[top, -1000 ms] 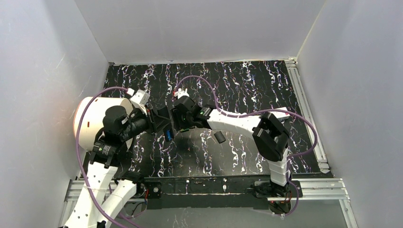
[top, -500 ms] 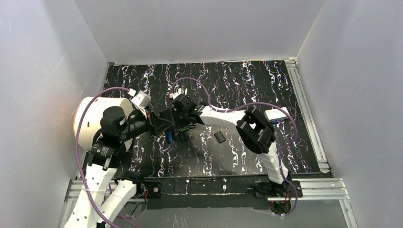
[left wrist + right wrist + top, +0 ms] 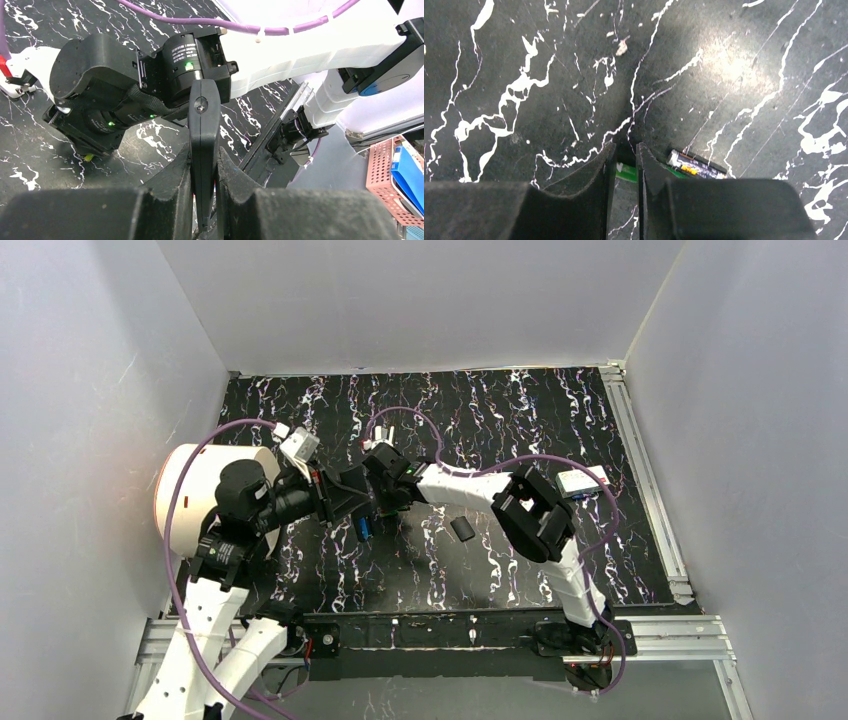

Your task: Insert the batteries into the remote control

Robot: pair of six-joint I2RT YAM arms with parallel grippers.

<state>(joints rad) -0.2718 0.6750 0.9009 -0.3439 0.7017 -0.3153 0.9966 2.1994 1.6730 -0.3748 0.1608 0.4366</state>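
The black remote control (image 3: 204, 125) stands edge-on between the fingers of my left gripper (image 3: 204, 151), which is shut on it. In the top view that gripper (image 3: 330, 495) holds the remote (image 3: 347, 490) well above the table at centre left. My right gripper (image 3: 385, 502) is down at the table. Its jaws (image 3: 625, 150) stand a narrow gap apart, part shut over a green battery (image 3: 626, 172) that lies across beneath them. A black battery (image 3: 698, 165) lies just to the right of the fingers. A blue battery (image 3: 365, 527) sits in the remote.
A dark stubby cylinder (image 3: 461, 530) lies on the black marbled table (image 3: 500, 420) under the right arm. A big white round object (image 3: 195, 500) sits at the left wall. A small white and blue box (image 3: 582, 480) lies at the right. White walls enclose the table.
My right gripper has moved down to the table, and its jaws have narrowed above the green battery. The left gripper has turned the remote slightly.
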